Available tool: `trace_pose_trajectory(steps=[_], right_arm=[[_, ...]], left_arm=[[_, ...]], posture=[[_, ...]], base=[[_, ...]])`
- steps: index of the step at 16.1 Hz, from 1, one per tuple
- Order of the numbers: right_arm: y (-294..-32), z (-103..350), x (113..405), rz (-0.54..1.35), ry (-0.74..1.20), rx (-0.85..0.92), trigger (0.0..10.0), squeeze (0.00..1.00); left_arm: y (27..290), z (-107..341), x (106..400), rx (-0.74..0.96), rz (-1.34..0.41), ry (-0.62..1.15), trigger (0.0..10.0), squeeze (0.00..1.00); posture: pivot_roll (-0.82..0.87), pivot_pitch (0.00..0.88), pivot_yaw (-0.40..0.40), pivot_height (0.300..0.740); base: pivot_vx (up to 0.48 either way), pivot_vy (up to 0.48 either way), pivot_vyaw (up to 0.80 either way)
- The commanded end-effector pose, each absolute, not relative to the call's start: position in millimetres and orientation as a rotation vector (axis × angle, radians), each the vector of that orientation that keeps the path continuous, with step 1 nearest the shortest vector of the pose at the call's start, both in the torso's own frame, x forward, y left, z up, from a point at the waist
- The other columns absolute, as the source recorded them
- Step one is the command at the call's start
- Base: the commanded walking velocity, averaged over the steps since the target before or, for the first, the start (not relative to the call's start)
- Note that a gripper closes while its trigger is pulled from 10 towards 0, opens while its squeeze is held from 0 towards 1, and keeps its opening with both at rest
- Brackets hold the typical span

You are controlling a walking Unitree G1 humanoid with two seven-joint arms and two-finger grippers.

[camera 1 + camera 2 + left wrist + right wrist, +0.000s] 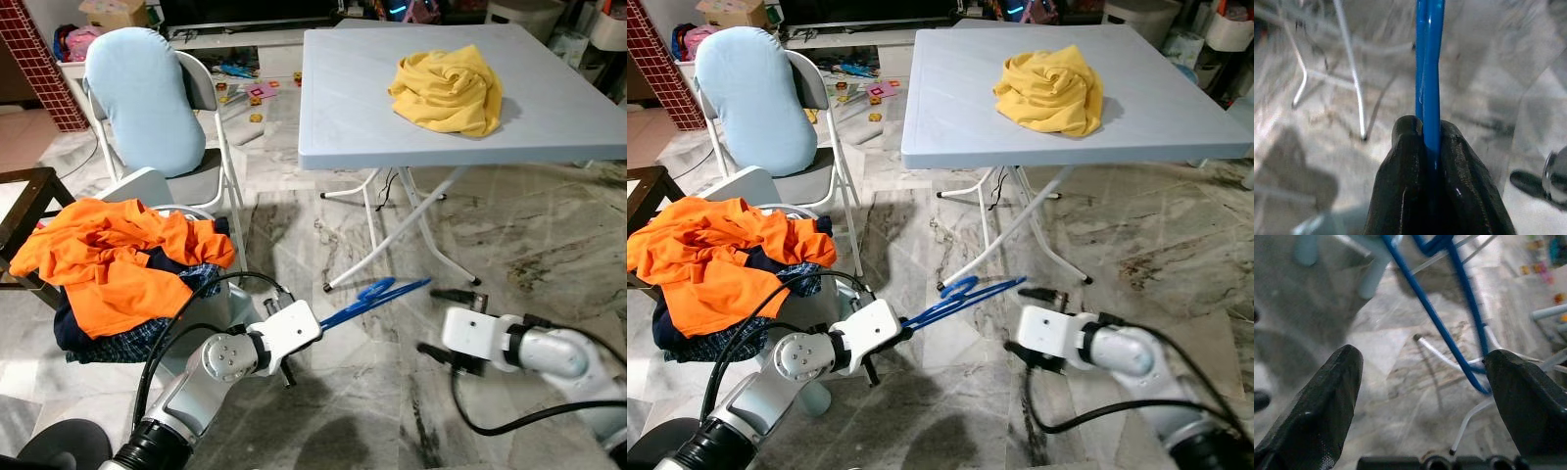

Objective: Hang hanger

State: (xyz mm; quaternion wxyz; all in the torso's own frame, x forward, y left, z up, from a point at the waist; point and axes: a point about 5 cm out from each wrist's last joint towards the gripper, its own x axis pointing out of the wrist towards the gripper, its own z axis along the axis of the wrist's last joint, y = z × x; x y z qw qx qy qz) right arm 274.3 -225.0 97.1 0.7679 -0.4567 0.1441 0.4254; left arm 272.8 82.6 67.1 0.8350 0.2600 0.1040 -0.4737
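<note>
A thin blue plastic hanger (377, 297) is held out high over the marble floor, its hook end in front of the table. My left gripper (312, 324) is shut on its near end; in the left wrist view the blue bars (1429, 73) run out from between the black fingers (1400, 196). My right gripper (439, 323) hangs open just right of the hanger's far end, nothing between its fingers (1327, 396). In the right wrist view the hanger (1449, 338) lies ahead of the spread fingers.
A light blue folding table (343, 108) with a crumpled yellow garment (449, 88) stands ahead. At left a folding chair (201, 88) carries a pale blue cushion (142, 98). A pile of orange and dark clothes (118, 259) fills a basket near my left arm.
</note>
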Motion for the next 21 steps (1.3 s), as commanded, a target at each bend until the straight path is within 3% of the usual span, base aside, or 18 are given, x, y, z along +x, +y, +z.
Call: trace_pose_trajectory(steps=[1,5,8,10,12,15,19,21], right_arm=[[-224,98,277,0.965,0.314,-1.015,10.0,0.00],[-222,99,286,0.976,0.300,-1.054,10.0,0.00],[-225,99,281,1.007,0.327,-1.017,10.0,0.00],[-232,99,276,1.030,0.387,-0.999,10.0,0.00],[-264,93,269,1.004,0.569,-1.066,10.0,0.00],[-276,100,282,0.883,0.533,-1.140,10.0,0.00],[-241,118,303,0.853,0.278,-1.106,10.0,0.00],[-236,118,304,0.867,0.251,-1.095,10.0,0.00]], left_arm=[[70,76,265,0.528,-1.082,0.139,10.0,0.00],[69,72,257,0.518,-1.147,0.111,10.0,0.00],[76,66,260,0.605,-1.147,0.131,10.0,0.00],[83,61,265,0.639,-1.109,0.162,10.0,0.00],[95,59,284,0.654,-0.923,0.200,10.0,0.00],[94,62,289,0.619,-0.897,0.187,10.0,0.00],[76,63,279,0.603,-1.015,0.133,10.0,0.00],[73,62,276,0.604,-1.052,0.130,10.0,0.00]], posture=[[-0.10,0.060,0.031,0.740],[-0.10,0.063,0.040,0.740],[-0.10,0.066,0.053,0.740],[-0.11,0.066,0.056,0.740],[-0.11,0.064,0.056,0.740],[-0.10,0.061,0.055,0.740],[-0.10,0.057,0.056,0.740],[-0.10,0.057,0.058,0.740]], base=[[0.000,0.000,0.00],[0.000,0.000,0.00],[0.000,0.000,0.00],[0.000,0.000,0.00],[0.000,0.000,0.00],[0.000,0.000,0.00],[0.000,0.000,0.00],[0.000,0.000,0.00]])
